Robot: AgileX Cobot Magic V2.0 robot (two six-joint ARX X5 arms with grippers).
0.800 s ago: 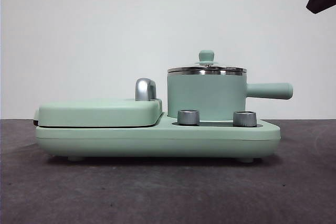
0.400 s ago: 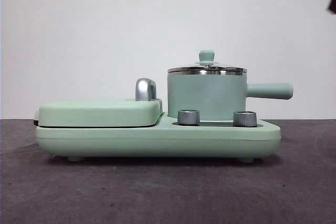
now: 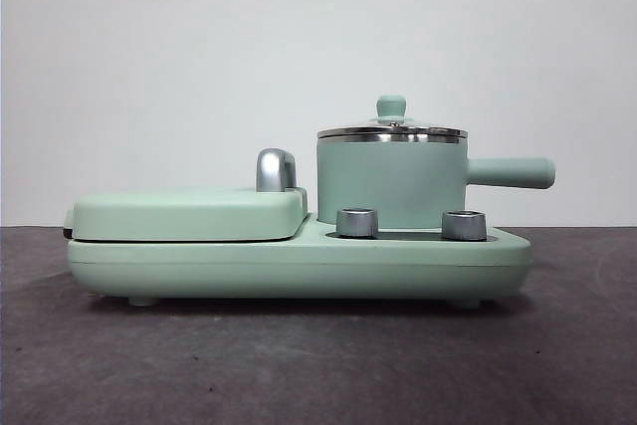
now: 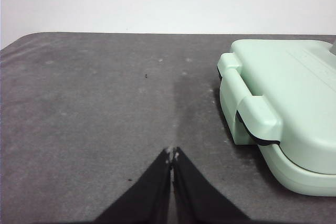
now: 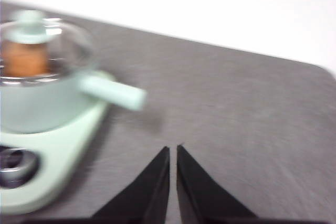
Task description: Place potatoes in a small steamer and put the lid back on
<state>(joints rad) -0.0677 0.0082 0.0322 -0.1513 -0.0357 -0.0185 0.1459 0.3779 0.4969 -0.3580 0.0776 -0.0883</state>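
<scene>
The pot (image 3: 390, 184) stands on the right part of the green cooker base (image 3: 299, 264), with its straight handle (image 3: 510, 172) sticking out to the side. The glass lid (image 3: 392, 130) sits flat on the pot's steel rim, its small green knob (image 3: 391, 106) on top. Through the glass, in the blurred right wrist view, an orange-brown potato (image 5: 23, 59) shows inside the pot, under the lid.

The right gripper (image 5: 173, 150) is over bare table (image 5: 236, 124), off to the handle side of the pot and well apart from it; the handle's end points roughly towards it. Its two jaws stand almost together, with only a thin slit between the tips, and they hold nothing.

The left gripper (image 4: 172, 153) is over the table at the other end of the cooker, beside the flat griddle cover (image 4: 286, 98) and clear of it. Its jaws are pressed together at the tips and are empty. The pot lies beyond the griddle from this gripper.

In the front view neither arm shows.
</scene>
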